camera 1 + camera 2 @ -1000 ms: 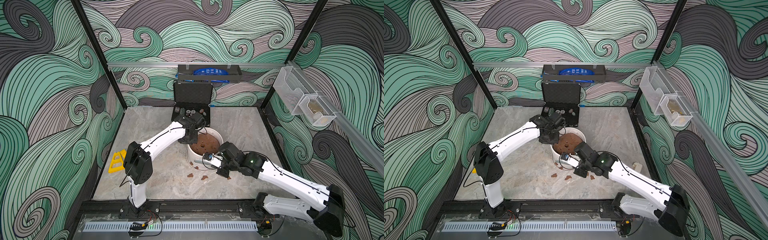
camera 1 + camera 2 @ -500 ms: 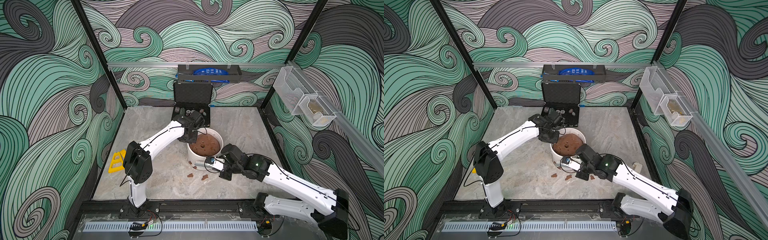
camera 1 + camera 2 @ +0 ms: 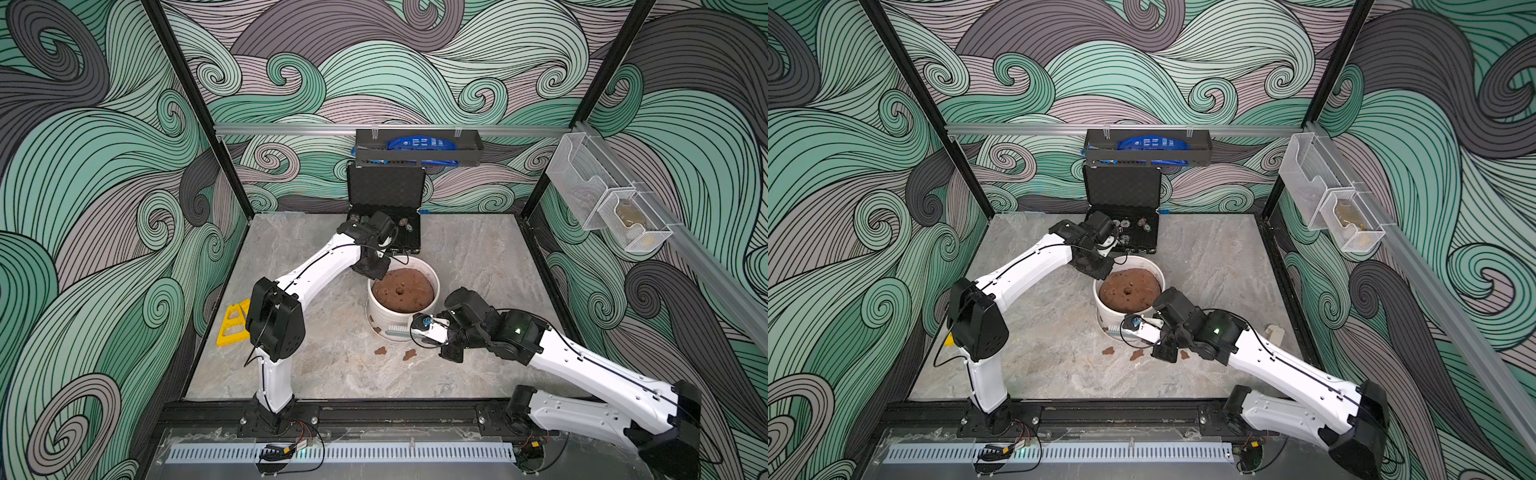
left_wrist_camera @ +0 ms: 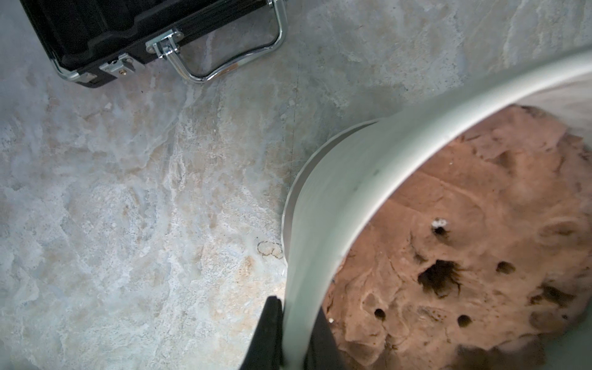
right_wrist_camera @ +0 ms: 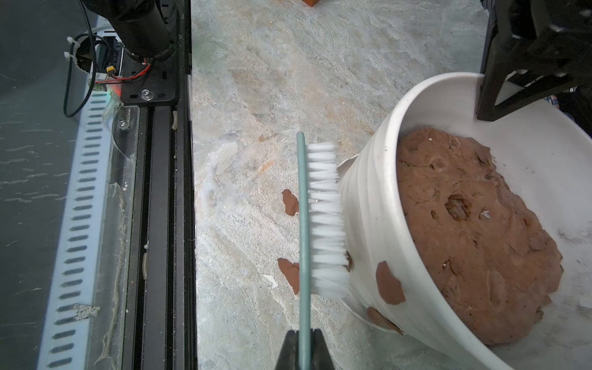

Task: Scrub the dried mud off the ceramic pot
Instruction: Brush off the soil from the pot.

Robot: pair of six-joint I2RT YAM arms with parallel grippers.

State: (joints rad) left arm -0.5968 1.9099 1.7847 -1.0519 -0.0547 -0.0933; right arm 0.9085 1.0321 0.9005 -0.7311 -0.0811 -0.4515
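Ceramic pot (image 3: 386, 320) mid-table (both top views); left wrist: my left claw (image 4: 294, 333) pinches its far-left rim; right wrist: my right claw (image 5: 304, 336) pinches the brush (image 5: 326, 217) against its near wall, apparently mid-scrub; next, likely, bristles over the dried mud (image 5: 389, 285).

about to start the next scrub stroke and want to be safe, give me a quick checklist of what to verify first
1. Left gripper shut on the ceramic pot rim: ok.
2. Right gripper shut on the brush handle: ok.
3. Bristles against the pot wall: ok.
4. Dried mud off the wall: not ok, patches on it beside the brush.
5. Far side of the wall free of mud: cannot tell, hidden.
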